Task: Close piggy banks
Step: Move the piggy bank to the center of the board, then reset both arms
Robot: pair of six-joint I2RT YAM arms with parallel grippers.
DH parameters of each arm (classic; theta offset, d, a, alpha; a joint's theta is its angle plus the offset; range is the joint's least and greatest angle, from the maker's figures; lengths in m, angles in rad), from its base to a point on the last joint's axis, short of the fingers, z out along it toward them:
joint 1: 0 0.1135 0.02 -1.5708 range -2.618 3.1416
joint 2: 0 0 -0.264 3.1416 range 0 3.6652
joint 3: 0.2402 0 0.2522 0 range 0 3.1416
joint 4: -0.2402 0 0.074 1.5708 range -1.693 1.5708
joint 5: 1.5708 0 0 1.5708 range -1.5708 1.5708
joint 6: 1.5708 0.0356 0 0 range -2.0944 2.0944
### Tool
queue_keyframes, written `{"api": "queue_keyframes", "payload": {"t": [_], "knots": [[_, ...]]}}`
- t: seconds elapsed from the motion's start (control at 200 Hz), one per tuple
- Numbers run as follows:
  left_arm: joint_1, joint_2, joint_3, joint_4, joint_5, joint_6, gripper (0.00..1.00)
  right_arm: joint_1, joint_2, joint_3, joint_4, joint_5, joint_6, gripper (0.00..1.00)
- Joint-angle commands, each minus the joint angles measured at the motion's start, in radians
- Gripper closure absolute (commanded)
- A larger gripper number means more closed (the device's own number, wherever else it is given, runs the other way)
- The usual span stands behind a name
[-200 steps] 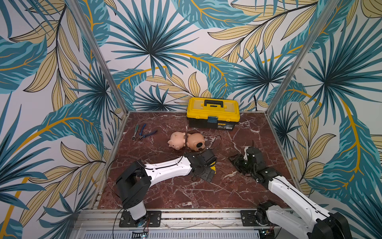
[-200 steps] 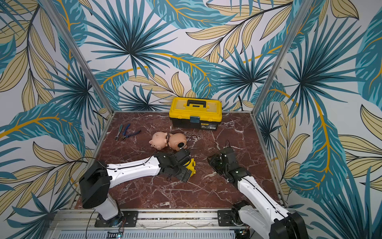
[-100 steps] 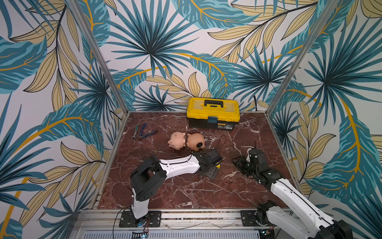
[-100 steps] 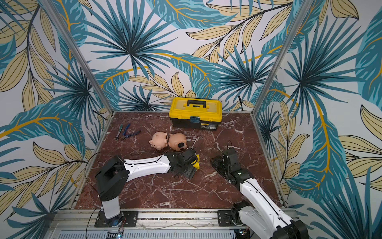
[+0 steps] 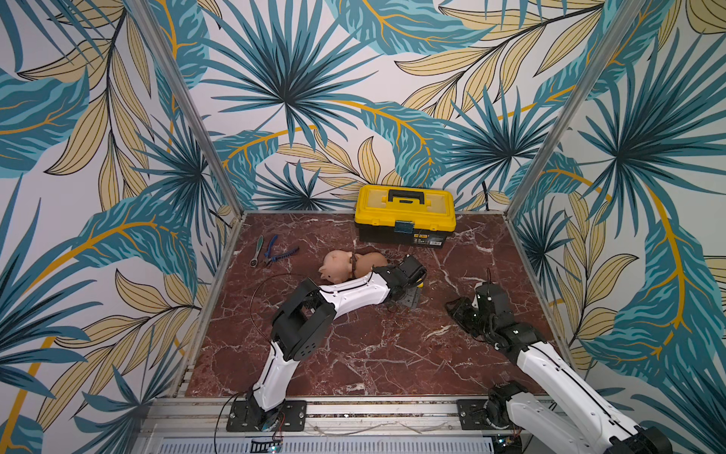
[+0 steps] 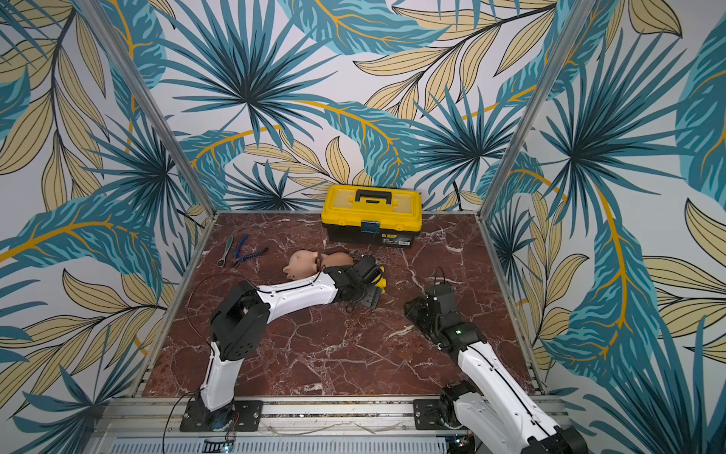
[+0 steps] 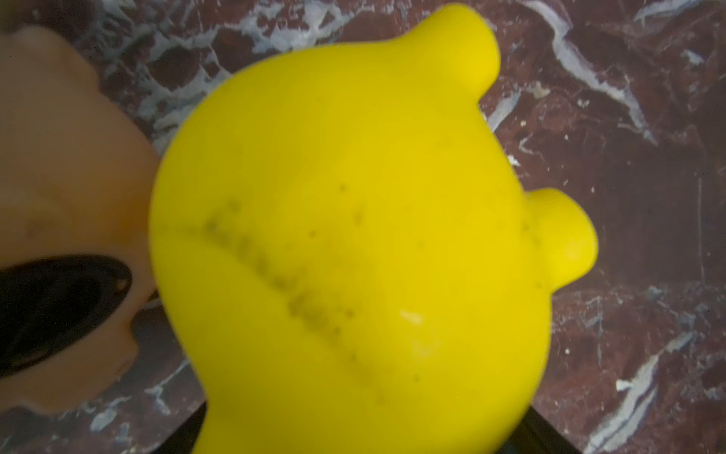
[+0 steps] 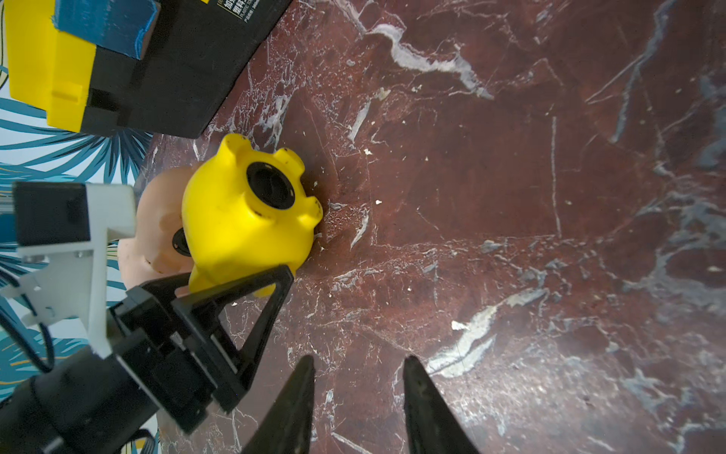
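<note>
The yellow piggy bank (image 8: 243, 220) lies on its side on the marble floor, its round black belly hole (image 8: 271, 185) facing the right wrist camera. My left gripper (image 8: 231, 281) is shut on the pig's lower end, and the pig fills the left wrist view (image 7: 353, 236). In both top views only a sliver of yellow (image 5: 421, 281) (image 6: 382, 275) shows past the left gripper (image 5: 417, 289). The pale pink pig (image 5: 338, 265) and the peach pig (image 5: 371, 261) lie touching just to the left of it. My right gripper (image 8: 359, 365) (image 5: 457, 310) is open over bare floor to the right, holding nothing.
A yellow-and-black toolbox (image 5: 404, 214) stands shut at the back wall. Pliers (image 5: 281, 253) and a small wrench (image 5: 256, 251) lie at the back left. Metal posts and patterned walls close in both sides. The peach pig (image 7: 59, 177) shows a black round spot (image 7: 51, 306) on its belly.
My left gripper has closed on the yellow pig and shifted with it away from the front, right up to the peach pig. The right arm has drawn back a little to the right.
</note>
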Motion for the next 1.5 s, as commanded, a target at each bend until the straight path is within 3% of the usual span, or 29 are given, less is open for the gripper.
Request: {"api": "queue_keyframes", "payload": {"t": [0.0,0.3,0.446,0.531,0.891,1.021,1.187,1.372,1.492], "knots": [[0.011,0.034,0.091,0.018,-0.026,0.023,0.17,-0.006,-0.009,0.023,-0.033,0.02,-0.024,0.61],[0.031,0.128,0.213,0.018,-0.082,0.022,0.14,-0.011,-0.008,0.036,-0.048,0.026,-0.031,0.61],[0.033,0.134,0.26,0.006,-0.021,0.058,0.06,-0.012,-0.008,0.035,-0.044,0.03,-0.046,0.61],[0.027,0.1,0.281,-0.023,0.017,0.059,0.0,-0.012,0.001,0.03,-0.028,0.028,-0.056,0.61],[0.028,-0.115,0.311,-0.14,-0.032,0.129,0.0,-0.014,0.073,0.08,-0.02,0.14,-0.16,0.51],[0.052,-0.209,0.259,-0.137,-0.139,0.176,0.01,-0.014,0.096,0.114,-0.014,0.234,-0.237,0.48],[0.092,-0.305,0.178,-0.111,-0.285,0.219,0.0,-0.014,0.099,0.089,0.108,0.336,-0.321,0.35],[0.187,-0.52,-0.162,0.157,-0.433,0.252,0.0,-0.015,0.138,0.124,0.194,0.473,-0.486,0.23],[0.311,-0.648,-0.372,0.284,-0.43,0.266,0.0,-0.018,0.168,0.13,0.264,0.585,-0.606,0.15]]}}
